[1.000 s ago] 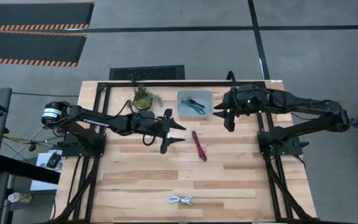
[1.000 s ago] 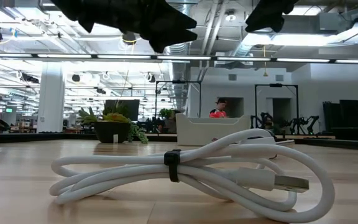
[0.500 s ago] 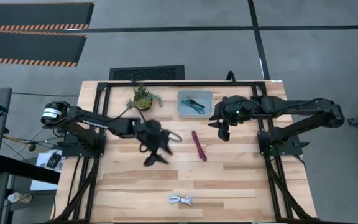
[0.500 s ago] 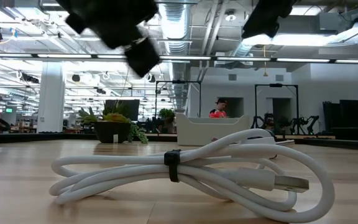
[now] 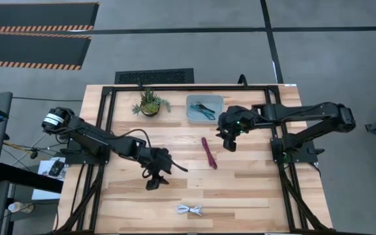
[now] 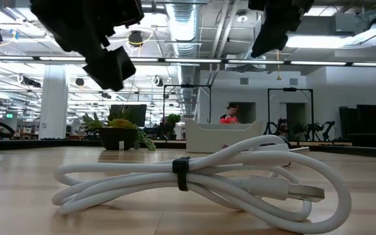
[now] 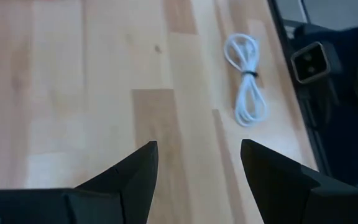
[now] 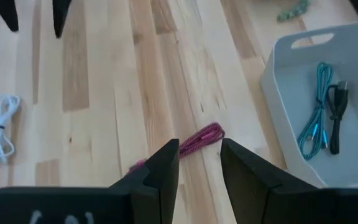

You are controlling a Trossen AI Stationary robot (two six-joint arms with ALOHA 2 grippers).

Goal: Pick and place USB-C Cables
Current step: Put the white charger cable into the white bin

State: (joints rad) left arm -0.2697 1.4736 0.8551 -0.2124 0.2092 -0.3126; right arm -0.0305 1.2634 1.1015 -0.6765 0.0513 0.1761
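The maroon cable (image 5: 209,152) lies flat on the wood at the table's middle, and my open right gripper (image 8: 199,148) hovers above it (image 8: 199,139), in the high view (image 5: 229,140) just to its right. The white coiled cable (image 5: 189,209) lies near the table's near edge and fills the low view's foreground (image 6: 194,179). My open left gripper (image 5: 155,176) hangs over bare wood, far and left of the white cable (image 7: 246,79). The teal cable (image 8: 316,118) and the black cable (image 8: 336,118) lie inside the pale bin (image 5: 205,108).
A small potted plant (image 5: 149,103) stands left of the bin (image 8: 278,93) at the far edge. The black frame rails (image 5: 103,130) run along the table's left, right and far sides. Bare wood lies between the two loose cables.
My left gripper has swung from beside the plant toward the table's near edge and down, still short of the white cable, and has turned as it went. My right gripper has moved left and nearer, from beside the bin to over the maroon cable. The cables have not moved.
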